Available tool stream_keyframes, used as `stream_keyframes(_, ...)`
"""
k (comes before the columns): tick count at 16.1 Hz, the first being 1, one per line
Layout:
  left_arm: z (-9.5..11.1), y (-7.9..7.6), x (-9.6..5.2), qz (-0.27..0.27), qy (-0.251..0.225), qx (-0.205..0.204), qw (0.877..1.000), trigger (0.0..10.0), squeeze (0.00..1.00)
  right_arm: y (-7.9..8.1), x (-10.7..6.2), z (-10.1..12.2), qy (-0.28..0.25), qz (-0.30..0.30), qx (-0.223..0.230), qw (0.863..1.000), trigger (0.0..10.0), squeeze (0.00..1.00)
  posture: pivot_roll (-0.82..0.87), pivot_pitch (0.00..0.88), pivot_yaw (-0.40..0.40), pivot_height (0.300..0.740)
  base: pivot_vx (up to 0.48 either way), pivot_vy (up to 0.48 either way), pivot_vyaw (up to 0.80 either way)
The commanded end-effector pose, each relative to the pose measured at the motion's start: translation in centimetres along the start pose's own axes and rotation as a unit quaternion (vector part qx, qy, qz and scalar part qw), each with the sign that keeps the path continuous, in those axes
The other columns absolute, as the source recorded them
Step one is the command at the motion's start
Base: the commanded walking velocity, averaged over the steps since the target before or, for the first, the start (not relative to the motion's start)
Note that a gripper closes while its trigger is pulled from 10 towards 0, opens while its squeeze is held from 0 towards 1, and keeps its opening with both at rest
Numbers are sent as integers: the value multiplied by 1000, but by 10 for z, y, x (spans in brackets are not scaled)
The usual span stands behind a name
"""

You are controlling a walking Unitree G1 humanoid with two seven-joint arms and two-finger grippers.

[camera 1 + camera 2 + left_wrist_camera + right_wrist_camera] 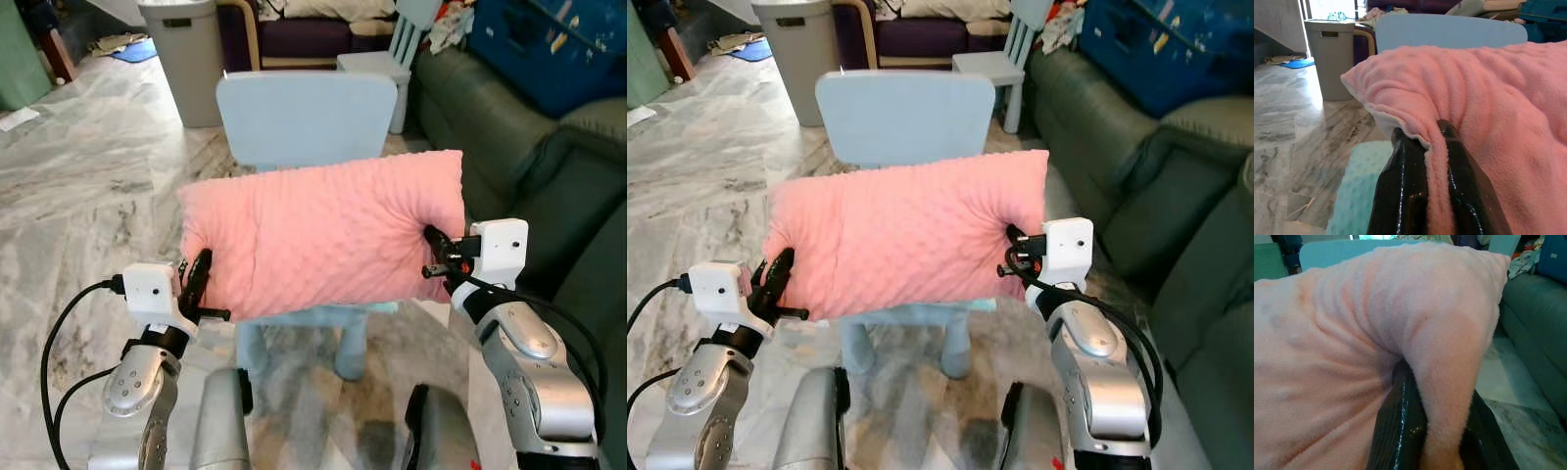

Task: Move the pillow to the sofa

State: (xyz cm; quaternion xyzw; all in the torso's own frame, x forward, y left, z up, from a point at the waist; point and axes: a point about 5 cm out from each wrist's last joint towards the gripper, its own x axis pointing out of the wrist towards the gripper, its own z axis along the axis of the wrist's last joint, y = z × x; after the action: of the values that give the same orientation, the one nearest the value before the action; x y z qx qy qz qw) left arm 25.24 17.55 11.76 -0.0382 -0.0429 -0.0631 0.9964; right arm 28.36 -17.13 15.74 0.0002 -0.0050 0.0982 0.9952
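Note:
A pink dimpled pillow (323,235) hangs in the air in front of me, above a small light-blue chair (306,117). My left gripper (199,279) is shut on the pillow's left end, a fold of pink fabric (1435,161) pinched between its black fingers (1405,191). At the pillow's right end my right gripper (438,257) is shut on a bulge of fabric (1444,396). The dark green sofa (519,147) runs along my right side, close to the right arm.
A grey bin (186,59) stands at the back left on the marble floor (78,186). A second pale chair (382,54) and a purple seat (304,34) stand behind. A blue box (549,49) lies on the sofa's far end.

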Motion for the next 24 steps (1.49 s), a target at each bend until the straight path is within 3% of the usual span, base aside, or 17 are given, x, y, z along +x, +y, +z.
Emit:
stream_keyframes(1, 2, 2, 0, 4, 0, 3, 1000, 10000, 0, -4, 2, 7, -12, -8, -2, 1000, 10000, 0, -13, 0, 7, 577, 0, 0, 0)
stream_keyframes(3, -1, 3, 0, 12, 8, 8, 1000, 10000, 0, -4, 2, 6, -12, -7, -2, 1000, 10000, 0, -13, 0, 7, 587, 0, 0, 0)
stream_keyframes(4, -7, 8, 0, 41, 27, 25, 998, 10000, 0, -3, 4, 9, -15, -4, -4, 1000, 10000, 0, -13, 0, 7, 601, 0, 0, 0)
stream_keyframes(16, -9, -1, 4, 24, 29, 21, 999, 10000, 0, -5, 7, 14, -22, -7, -4, 1000, 10000, 0, -22, 0, 4, 733, 0, 0, 0)
stream_keyframes(24, -12, -1, 3, 34, 41, 4, 999, 10000, 0, -2, 9, 17, -26, -4, 0, 1000, 10000, 0, -20, 0, 3, 740, 0, 0, 0)
